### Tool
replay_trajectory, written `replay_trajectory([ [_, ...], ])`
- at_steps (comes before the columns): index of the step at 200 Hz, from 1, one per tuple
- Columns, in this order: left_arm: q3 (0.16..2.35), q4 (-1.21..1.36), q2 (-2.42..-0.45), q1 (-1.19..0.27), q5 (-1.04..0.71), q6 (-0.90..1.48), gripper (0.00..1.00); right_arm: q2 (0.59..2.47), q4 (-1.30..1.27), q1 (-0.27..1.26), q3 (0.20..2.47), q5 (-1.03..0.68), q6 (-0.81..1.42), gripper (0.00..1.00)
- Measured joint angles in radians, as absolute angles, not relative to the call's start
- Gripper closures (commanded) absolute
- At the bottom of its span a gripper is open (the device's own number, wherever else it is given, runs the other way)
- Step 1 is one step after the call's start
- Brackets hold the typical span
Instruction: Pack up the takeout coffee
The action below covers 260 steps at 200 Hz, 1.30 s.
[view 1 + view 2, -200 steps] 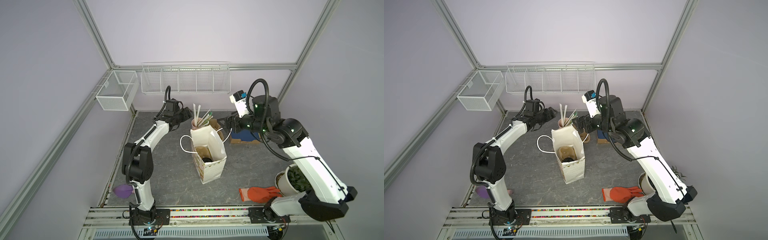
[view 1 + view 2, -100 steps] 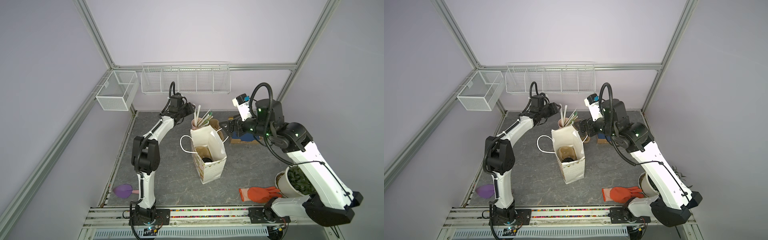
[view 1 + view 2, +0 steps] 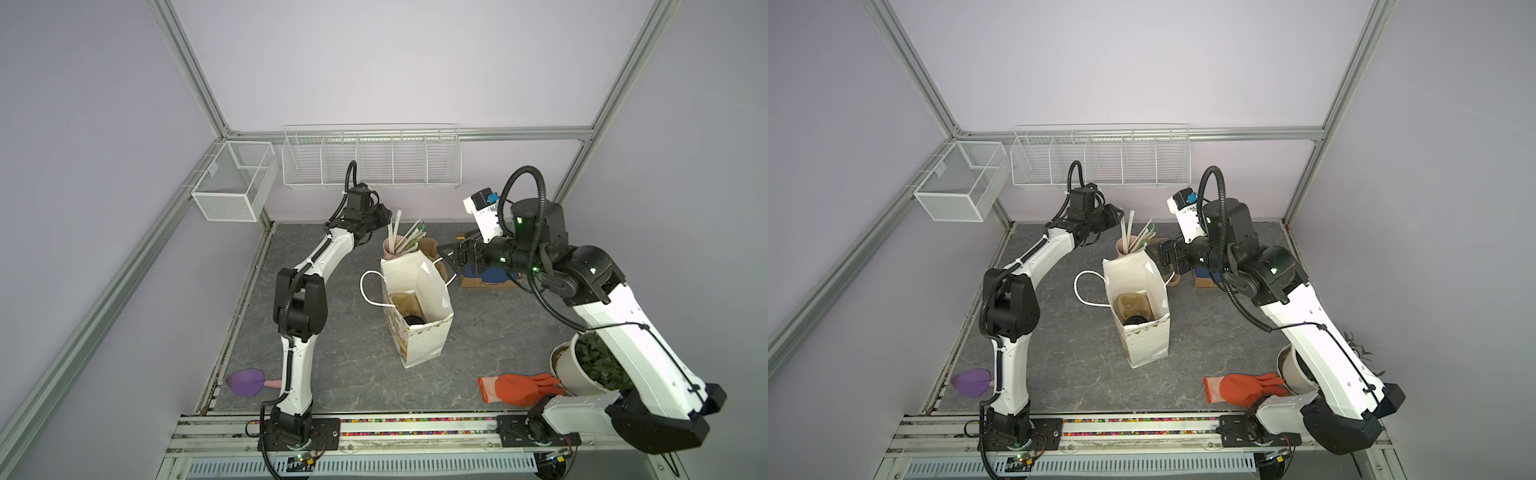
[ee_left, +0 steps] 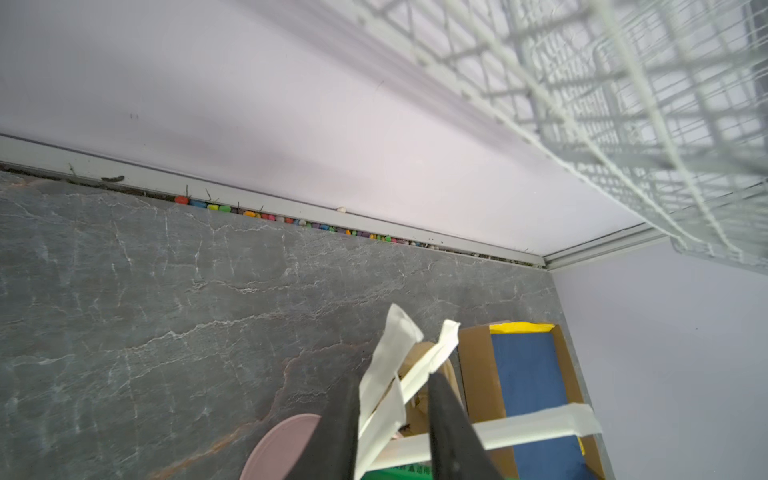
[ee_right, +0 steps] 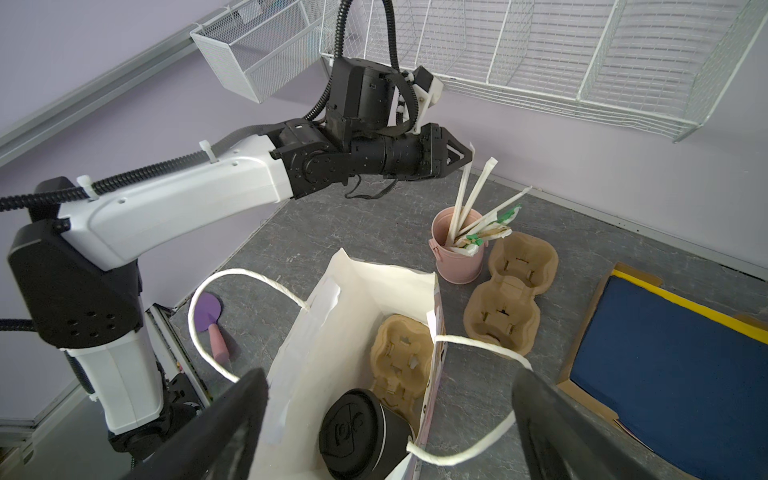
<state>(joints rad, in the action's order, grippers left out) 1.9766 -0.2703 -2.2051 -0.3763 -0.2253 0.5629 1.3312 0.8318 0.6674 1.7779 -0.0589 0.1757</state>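
Left end effector is right at the tops of the paper-wrapped straws in the pink cup, far middle of the bench. Its jaws stand a little apart with straw tips between them (clamped or not, I cannot tell). The right end effector hangs spread wide and holding nothing over the white paper bag, just at its far right rim. The takeout coffee, lid on, sits upright inside that bag, on the near side, touching a brown cup carrier.
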Motion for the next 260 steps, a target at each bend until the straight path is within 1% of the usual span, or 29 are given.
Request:
replay_trajectory([
  [27,1.997,-0.276,-2.236,-0.381,-0.212,0.553,0.68,1.331,0.825,0.667,1.774,-0.069,0.176,0.06],
  [51,2.017,-0.284,-2.248,-0.38,-0.206,0.552,0.7,1.332,0.819,0.667,1.766,-0.075,0.176,0.06],
  [70,2.025,-0.292,-2.254,-0.38,-0.201,0.552,0.73,1.332,0.817,0.667,1.764,-0.077,0.176,0.05],
  [90,2.03,-0.294,-2.26,-0.381,-0.196,0.549,0.8,1.332,0.812,0.667,1.759,-0.078,0.176,0.05],
  [145,2.033,-0.286,-2.265,-0.38,-0.187,0.548,0.86,1.332,0.803,0.667,1.753,-0.084,0.176,0.05],
  [172,2.027,-0.279,-2.265,-0.38,-0.179,0.546,0.93,1.332,0.794,0.667,1.746,-0.089,0.176,0.05],
  [188,2.013,-0.264,-2.259,-0.38,-0.178,0.545,0.96,1.332,0.793,0.667,1.739,-0.091,0.176,0.05],
  [260,1.936,-0.237,-2.173,-0.379,-0.156,0.537,0.98,1.327,0.787,0.667,1.72,-0.093,0.176,0.05],
])
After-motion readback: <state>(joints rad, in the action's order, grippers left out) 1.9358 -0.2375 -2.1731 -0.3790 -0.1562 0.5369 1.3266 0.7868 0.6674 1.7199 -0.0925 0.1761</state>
